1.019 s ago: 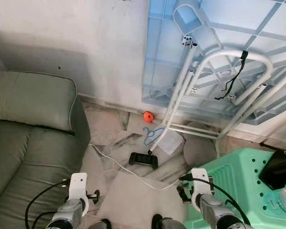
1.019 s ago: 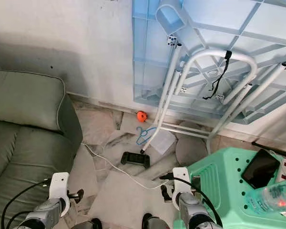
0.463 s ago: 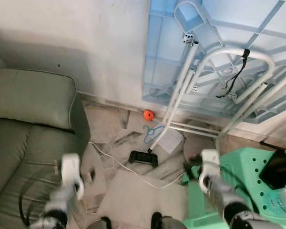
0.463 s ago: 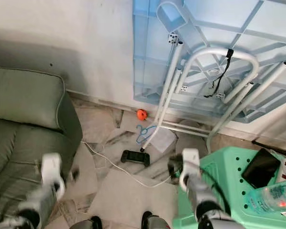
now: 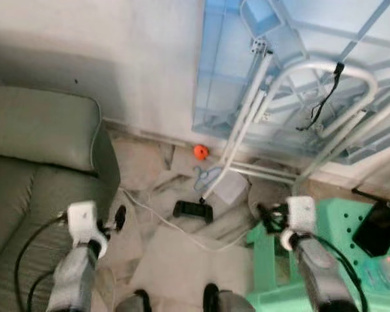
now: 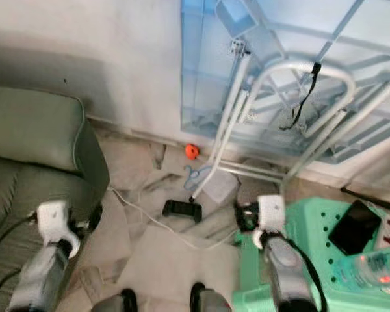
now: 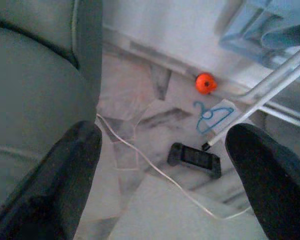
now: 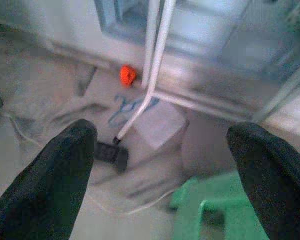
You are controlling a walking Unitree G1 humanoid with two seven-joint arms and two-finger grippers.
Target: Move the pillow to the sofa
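Left gripper (image 7: 162, 185): fingers spread, empty, beside sofa (image 5: 32, 169).
Right gripper (image 8: 160, 185): fingers spread, empty, above stool (image 5: 338, 240).
Floor, 12 o'clock: controller (image 5: 193, 210), cable (image 5: 159, 224), orange ball (image 5: 199, 151), hanger (image 5: 208, 177).

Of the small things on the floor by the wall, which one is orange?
The little round ball, right at the foot of the wall. The hanger beside it is blue, and the game controller further out is black.

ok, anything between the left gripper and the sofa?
Nothing visible. The left gripper, jaws open, hangs right beside the sofa at its seat edge. The white cable and black controller lie on the side away from the sofa.
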